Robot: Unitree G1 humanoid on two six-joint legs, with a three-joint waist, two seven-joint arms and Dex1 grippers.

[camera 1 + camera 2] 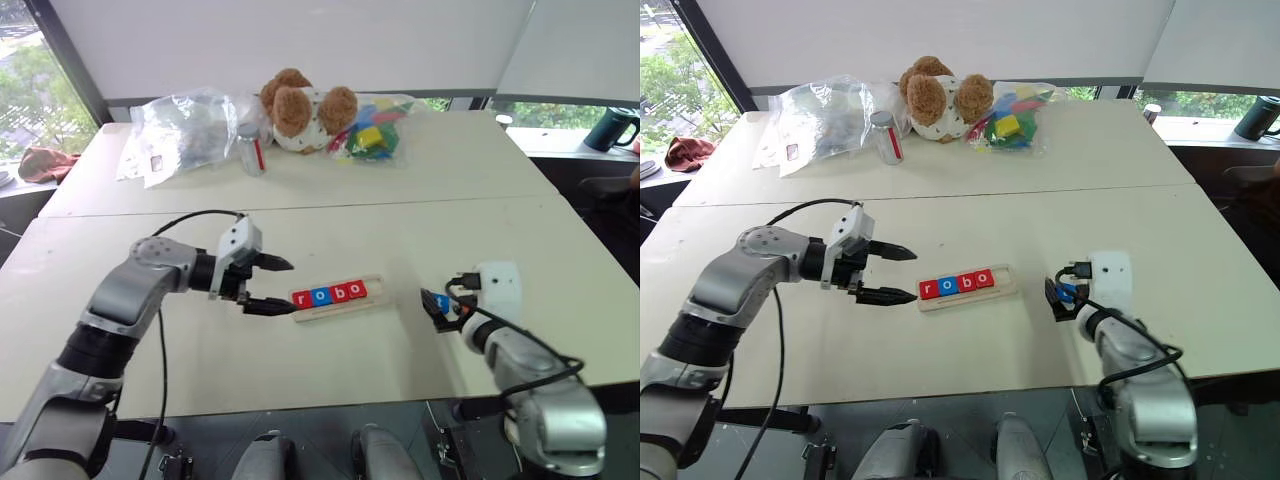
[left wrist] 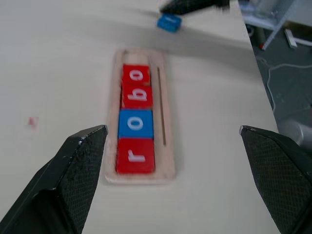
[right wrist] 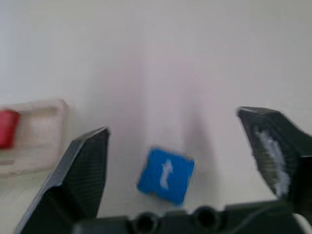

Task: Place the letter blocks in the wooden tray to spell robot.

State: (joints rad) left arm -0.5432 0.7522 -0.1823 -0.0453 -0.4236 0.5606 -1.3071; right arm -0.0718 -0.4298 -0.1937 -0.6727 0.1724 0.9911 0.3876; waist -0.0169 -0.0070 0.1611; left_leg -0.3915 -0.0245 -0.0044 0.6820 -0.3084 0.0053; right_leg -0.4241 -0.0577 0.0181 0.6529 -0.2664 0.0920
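1. four letter blocks (image 1: pixel 329 294) sit in a row in the wooden tray (image 1: pixel 340 299) at the middle of the white table (image 1: pixel 330 370), reading r, o, b, o: red, blue, red, red. the slot at the tray's right end is bare, apparently kept for the last letter.
2. the blue t block (image 3: pixel 165 174) lies between the spread fingers of the right gripper (image 3: pixel 185 161), well to the right of the tray. whether it rests on the table or hangs just above it cannot be told; neither finger touches it, so it does not look held.
3. the right gripper stands wide open, its arm bent in from the near right edge and aimed forward and slightly down, the tray's empty end off to its left.
4. the left gripper (image 1: pixel 270 285) also stands wide open with nothing in it, reaching in from the left and pointing right, its fingertips just off the tray's left end by the r, likely poised to steady the tray.
5. judged from the layout, only the t is left to place.
6. a teddy bear (image 1: pixel 300 108), plastic bags (image 1: pixel 185 130) and a can (image 1: pixel 250 150) wait on the far table, away from the work.
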